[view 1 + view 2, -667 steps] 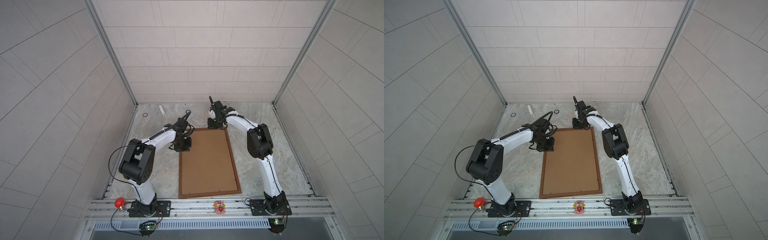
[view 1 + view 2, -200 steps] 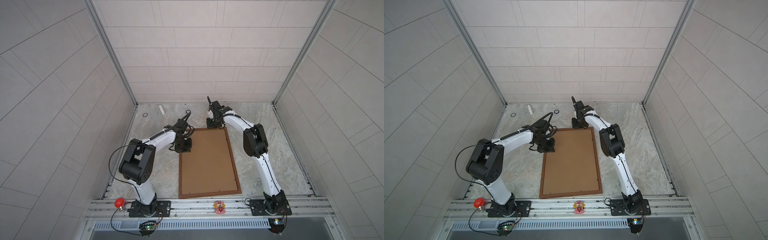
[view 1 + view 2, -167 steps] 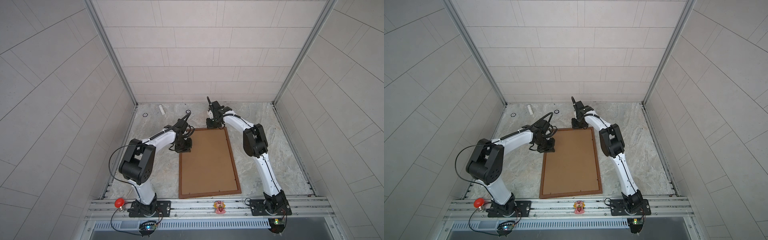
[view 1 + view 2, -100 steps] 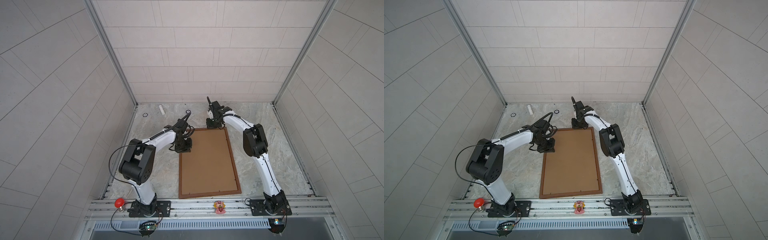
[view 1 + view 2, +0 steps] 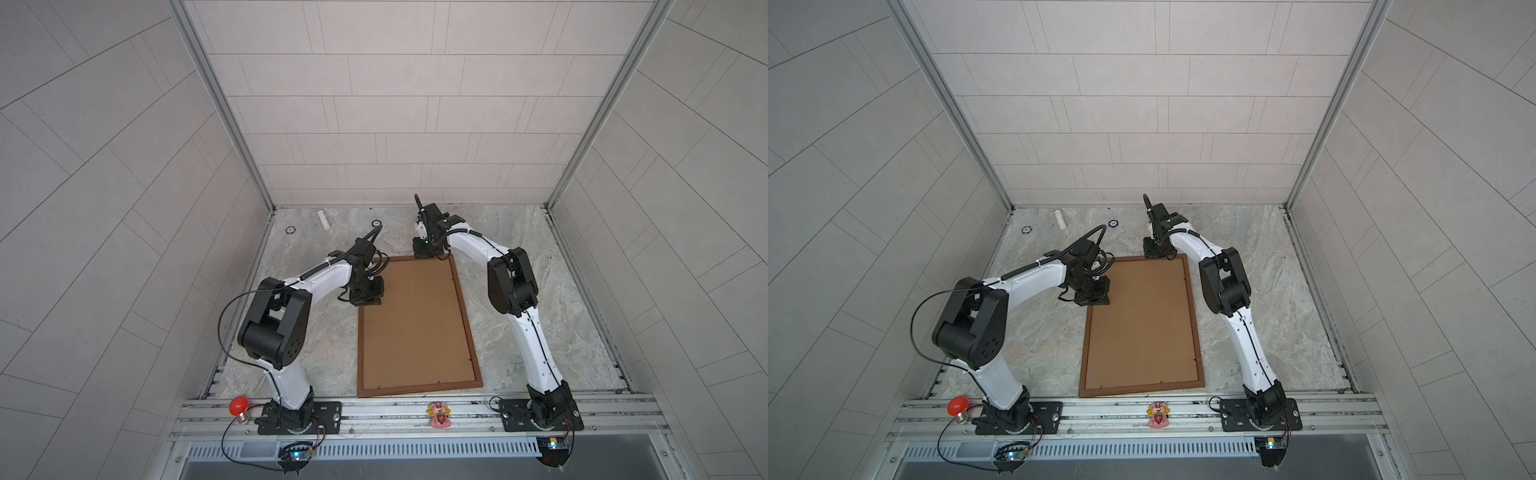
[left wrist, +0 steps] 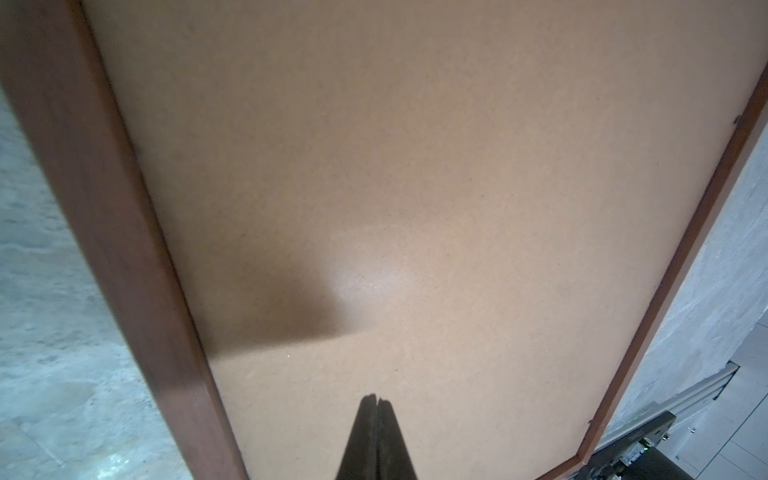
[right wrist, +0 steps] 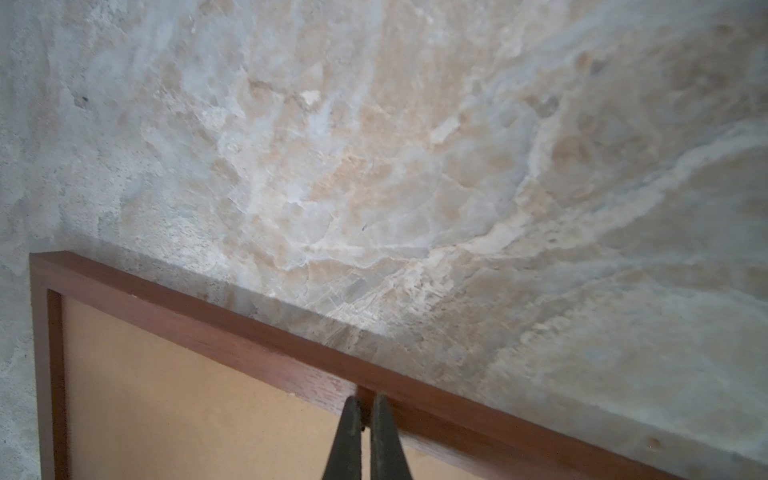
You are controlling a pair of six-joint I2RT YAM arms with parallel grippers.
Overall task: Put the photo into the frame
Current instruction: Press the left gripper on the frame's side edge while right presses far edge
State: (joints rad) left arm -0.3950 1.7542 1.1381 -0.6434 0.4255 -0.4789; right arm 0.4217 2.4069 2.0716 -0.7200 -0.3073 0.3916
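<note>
- Quick status: the frame (image 6: 104, 208) is lying flat, back side up, on the marbled surface (image 7: 415, 166), with the plain brown backing board (image 5: 411, 324) filling it.
- I can't see the photo in any view (my guess is it's sandwiched under that board, but that's only a guess).
- My left gripper (image 6: 376, 405) is closed with nothing in it. Its tip is down over the backing board, just inside the frame's left rail near the far end. I can't tell if it's actually pressing or just hovering a hair above.
- My right gripper (image 7: 365, 409) is open just a crack, also empty, with the tips right at the inner edge of the frame's far rail.
- What worries me from here:
  - Two grippers' tips poking at a big flat thing on a smooth surface means any sideways push could skid the whole frame instead of seating anything.
  - If I lean on the board at only one end, the other end could lift, and whatever's underneath could shift or crease without me seeing it.
  - The right tips sit on a thin rail, so they could slip off onto the surface or the board.
  - The frame's near edge is already close to the metal rail at the front, so there's not much room to slide that way.
</note>
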